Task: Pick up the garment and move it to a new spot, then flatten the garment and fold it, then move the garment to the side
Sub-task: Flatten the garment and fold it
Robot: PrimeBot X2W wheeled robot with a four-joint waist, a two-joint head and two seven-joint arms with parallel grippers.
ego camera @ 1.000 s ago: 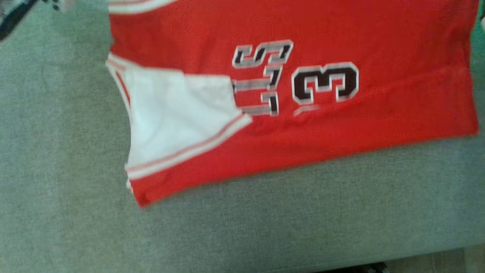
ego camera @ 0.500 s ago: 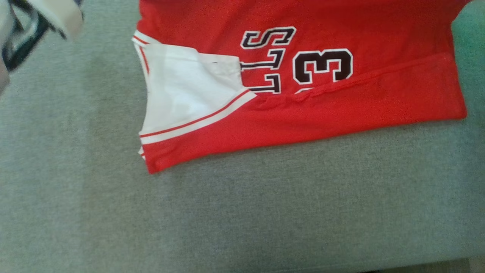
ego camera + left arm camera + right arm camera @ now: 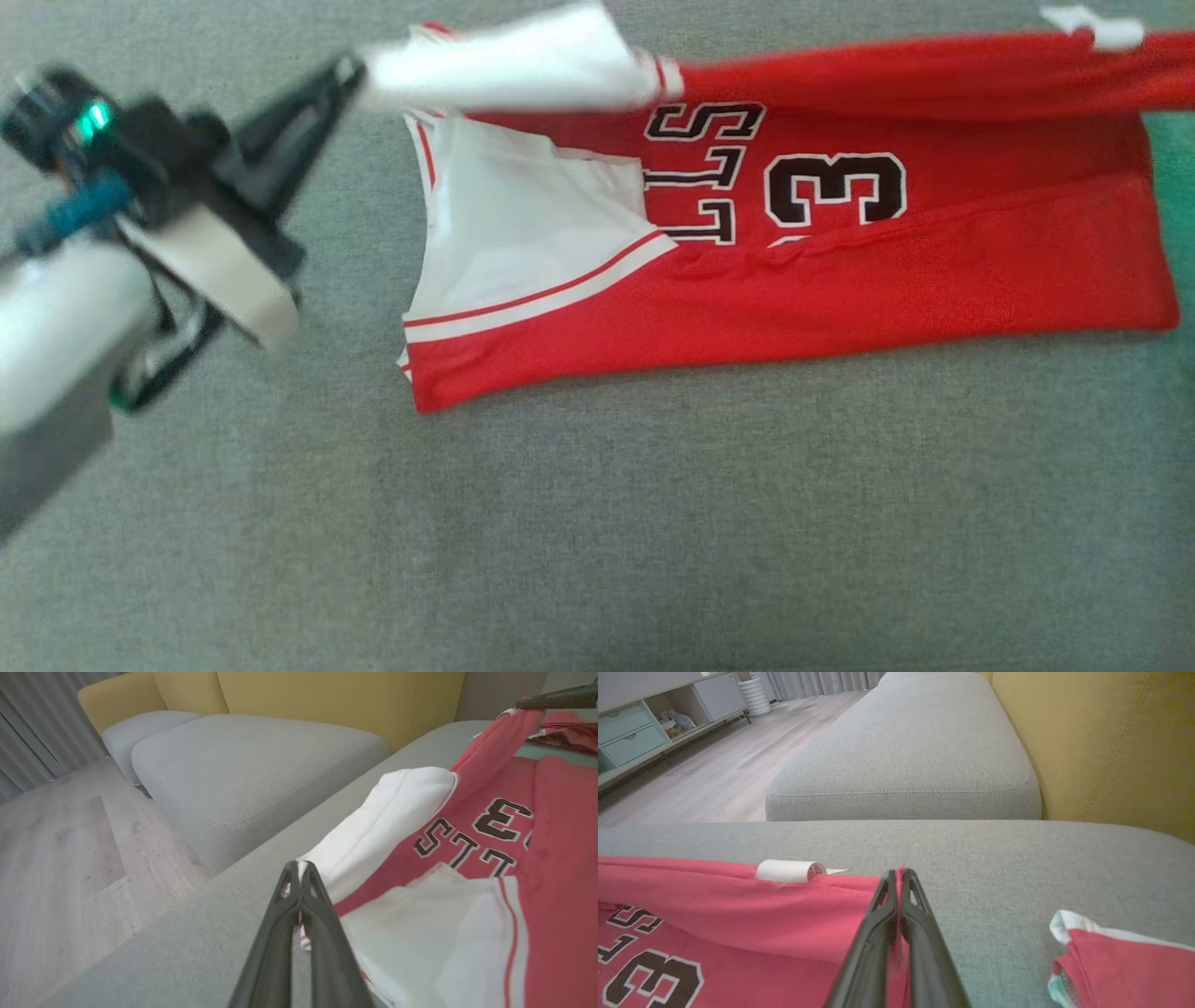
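My left gripper [image 3: 347, 73] sits at the upper left of the head view. Its two dark fingers are pressed together and pinch the white armhole corner of the garment [image 3: 840, 280]. The pale forearm [image 3: 56, 327] comes in from the lower left and angles up and to the right, so the fingers point slantwise toward the far side of the grey cushion [image 3: 653, 523]. In the left wrist view the gripper [image 3: 299, 865] has white cloth caught at its tips, and the garment [image 3: 551, 858] rises from there as a red band to my right gripper [image 3: 556, 697] at the top right. In the right wrist view that gripper [image 3: 899, 873] is likewise squeezed together on the red edge of the garment [image 3: 738, 914], with a rolled white tag [image 3: 787, 870] just beside it on the same edge. The far long edge is held up between both grippers, off the cushion. The rest of the red jersey lies flat on the cushion, and its near flap is folded over part of the black lettering and the number. A second red piece with pale trim [image 3: 1125, 961] lies apart on the cushion, near the yellow backrest [image 3: 1111, 742]. A wooden floor [image 3: 56, 858] shows beyond the cushion's edge.
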